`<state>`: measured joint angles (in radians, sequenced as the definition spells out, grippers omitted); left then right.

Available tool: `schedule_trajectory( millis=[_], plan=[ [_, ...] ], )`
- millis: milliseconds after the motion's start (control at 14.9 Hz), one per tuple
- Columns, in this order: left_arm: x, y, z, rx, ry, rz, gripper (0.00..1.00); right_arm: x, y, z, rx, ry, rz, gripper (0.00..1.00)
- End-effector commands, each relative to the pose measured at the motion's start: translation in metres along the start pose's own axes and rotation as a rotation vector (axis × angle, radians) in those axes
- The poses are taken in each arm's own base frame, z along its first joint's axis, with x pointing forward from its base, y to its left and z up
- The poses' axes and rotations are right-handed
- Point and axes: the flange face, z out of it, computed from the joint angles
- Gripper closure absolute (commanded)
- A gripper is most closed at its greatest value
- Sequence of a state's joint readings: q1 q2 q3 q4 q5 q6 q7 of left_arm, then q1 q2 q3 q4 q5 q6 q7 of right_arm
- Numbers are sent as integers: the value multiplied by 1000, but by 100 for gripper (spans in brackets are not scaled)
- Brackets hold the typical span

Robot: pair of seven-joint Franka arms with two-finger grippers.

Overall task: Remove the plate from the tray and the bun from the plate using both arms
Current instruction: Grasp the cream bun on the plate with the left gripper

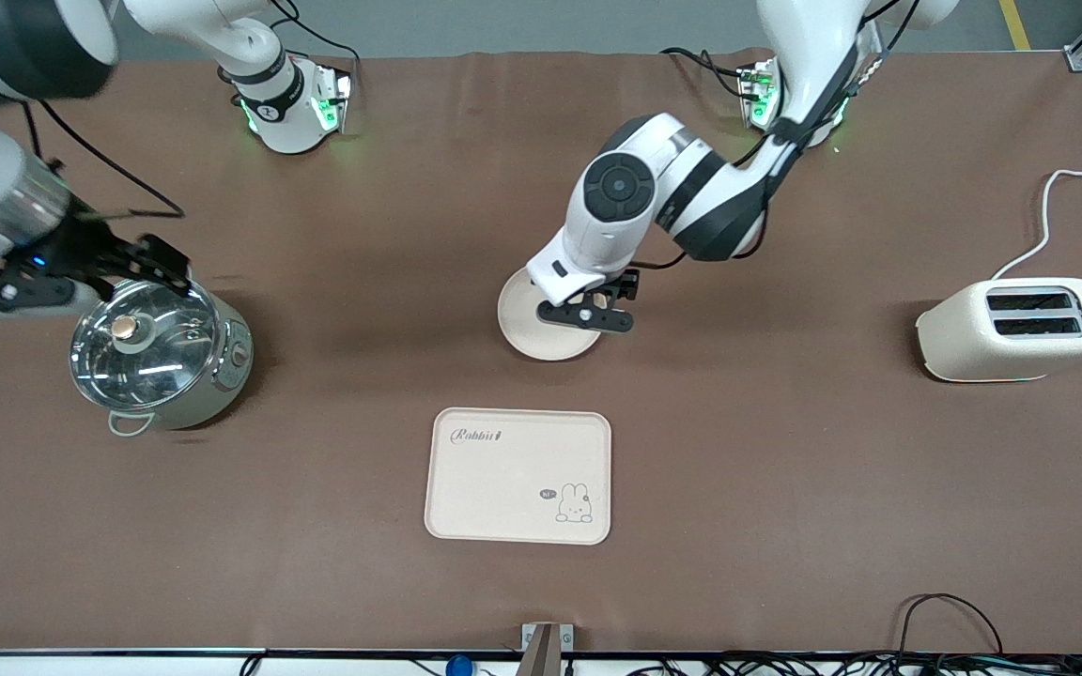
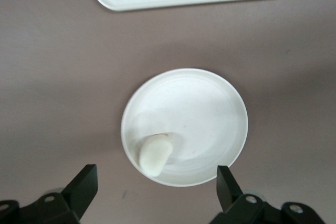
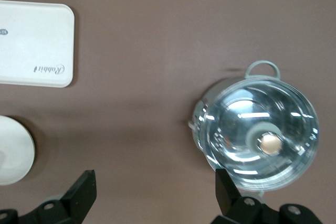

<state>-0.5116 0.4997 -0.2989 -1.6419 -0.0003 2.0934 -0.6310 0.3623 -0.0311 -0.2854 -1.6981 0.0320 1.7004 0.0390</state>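
Note:
The round cream plate (image 1: 527,314) lies on the brown table, farther from the front camera than the tray. The small pale bun (image 2: 155,154) lies on the plate (image 2: 202,111), close to its rim. My left gripper (image 1: 618,302) hangs open high above the plate, and the bun (image 1: 601,300) shows between its black fingers. Seen from the left wrist, the left gripper (image 2: 156,178) is high above the plate and holds nothing. My right gripper (image 1: 161,268) is open and empty high up beside the pot, toward the right arm's end of the table. The right gripper (image 3: 155,179) has bare table beneath it.
A rectangular cream tray (image 1: 518,475) with a rabbit drawing lies nearer the front camera than the plate. A steel pot with a glass lid (image 1: 161,361) stands toward the right arm's end. A cream toaster (image 1: 1020,329) with a white cable stands toward the left arm's end.

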Motion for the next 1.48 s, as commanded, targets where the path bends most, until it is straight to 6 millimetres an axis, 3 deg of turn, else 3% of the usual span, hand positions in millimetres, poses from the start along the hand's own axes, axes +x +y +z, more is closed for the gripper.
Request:
schedule_trajectory(
  millis=[0,202,471,673,808,942,1144,1413],
  plan=[
    [-18,-10,34,21,13,-13,0,-23,36,-21,-9,-6,-71,0],
    [-41,-7,73,35,42,-4,0,-36,67,-30,-11,-31,-60,0],
    [-53,1,109,59,54,-25,0,-48,86,-40,-71,-45,-17,0],
    [-58,2,140,97,78,-37,0,-49,85,-43,-70,-42,3,0],
    [-60,-1,146,117,87,-44,2,-49,67,-42,-74,-44,53,0],
    [-62,-2,149,121,84,-47,14,-49,62,-44,-71,-42,56,0],
    [-61,-2,148,122,84,-48,42,-48,53,-45,-71,-38,44,0],
    [-61,-2,148,122,84,-48,58,-45,48,-45,-67,-32,35,0]
  ],
)
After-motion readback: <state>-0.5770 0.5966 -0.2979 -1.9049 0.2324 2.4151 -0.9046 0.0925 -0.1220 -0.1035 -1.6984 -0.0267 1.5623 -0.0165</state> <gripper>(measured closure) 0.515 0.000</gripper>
